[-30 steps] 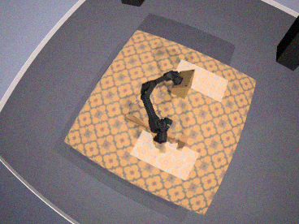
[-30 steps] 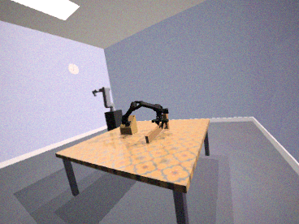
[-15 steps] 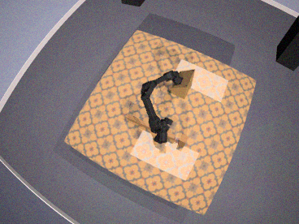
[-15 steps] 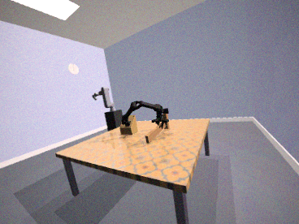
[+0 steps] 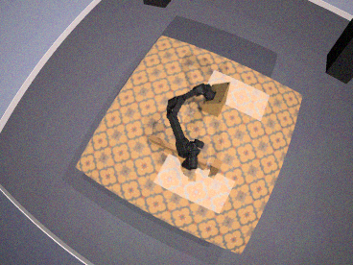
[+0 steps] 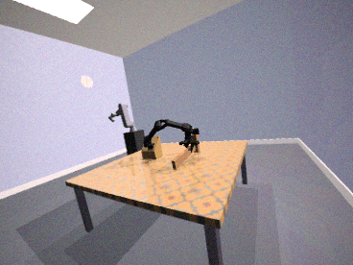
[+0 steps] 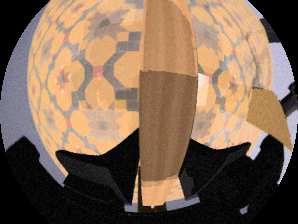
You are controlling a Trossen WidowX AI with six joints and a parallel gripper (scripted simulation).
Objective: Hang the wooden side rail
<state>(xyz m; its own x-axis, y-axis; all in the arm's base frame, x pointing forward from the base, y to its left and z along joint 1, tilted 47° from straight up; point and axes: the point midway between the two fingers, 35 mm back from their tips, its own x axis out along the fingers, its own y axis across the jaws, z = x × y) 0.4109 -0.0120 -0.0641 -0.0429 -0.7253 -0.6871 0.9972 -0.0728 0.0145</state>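
The wooden side rail is a long narrow board. My gripper is shut on it, with one black finger on each side in the wrist view. The rail's far end points to the left in the top view and lies low at the table top; whether it touches is too small to tell. The small wooden headboard post stands beyond the gripper, close to the rail's other end. The steel hooks, the slot and the pins cannot be made out, so whether they meet is unclear.
A larger wooden block stands beside the arm's base, away from the rail. The patterned table carries everything. Two bright patches lie on its top. A dark stand is behind the table.
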